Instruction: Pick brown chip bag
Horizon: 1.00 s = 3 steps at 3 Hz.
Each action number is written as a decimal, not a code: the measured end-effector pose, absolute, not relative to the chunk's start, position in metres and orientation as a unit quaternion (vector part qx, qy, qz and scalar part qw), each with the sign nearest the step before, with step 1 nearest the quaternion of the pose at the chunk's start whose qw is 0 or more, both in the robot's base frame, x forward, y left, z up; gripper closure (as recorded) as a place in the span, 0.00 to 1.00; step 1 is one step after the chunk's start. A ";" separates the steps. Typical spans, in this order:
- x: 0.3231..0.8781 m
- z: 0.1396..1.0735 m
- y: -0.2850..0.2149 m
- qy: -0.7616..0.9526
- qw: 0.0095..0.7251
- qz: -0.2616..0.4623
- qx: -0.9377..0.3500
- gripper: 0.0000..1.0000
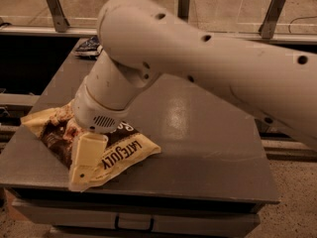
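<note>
Brown chip bag point(124, 150) is lying flat on the surface point(208, 133), right beneath the end effector point(85, 165). Its lettered corner is poking out on the side toward the middle of the surface, and its crumpled cream edge is showing on the other side. The end effector is hanging over the bag's near edge, touching it or just above it; I cannot say which. I also cannot tell whether it is apart, together or clamped on the bag, because the thick arm is covering most of it.

To my eye the bag is looking light and puffed with air. Its glossy film is probably going to slip, and the chips inside are likely to crack under a hard squeeze. The flat crimped edge, or a pinched fold near it, is looking like the safer place to take hold, rather than the pillowy middle. A smaller dark blue bag point(89, 46) is sitting well beyond the end effector, at the far corner.
</note>
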<state>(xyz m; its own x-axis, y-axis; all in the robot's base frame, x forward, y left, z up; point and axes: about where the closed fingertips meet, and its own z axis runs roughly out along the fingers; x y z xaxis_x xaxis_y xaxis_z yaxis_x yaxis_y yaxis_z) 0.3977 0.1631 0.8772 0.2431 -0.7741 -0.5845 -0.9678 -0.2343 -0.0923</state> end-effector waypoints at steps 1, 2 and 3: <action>0.403 0.857 0.167 0.573 0.233 0.223 -0.753 0.18; 0.408 0.847 0.164 0.573 0.240 0.225 -0.751 0.41; 0.416 0.858 0.159 0.570 0.257 0.224 -0.748 0.64</action>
<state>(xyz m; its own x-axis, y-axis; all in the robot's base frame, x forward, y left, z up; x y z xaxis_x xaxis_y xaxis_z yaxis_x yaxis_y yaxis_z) 0.4157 0.1591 0.8580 0.2500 -0.7376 -0.6273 -0.9673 -0.2186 -0.1284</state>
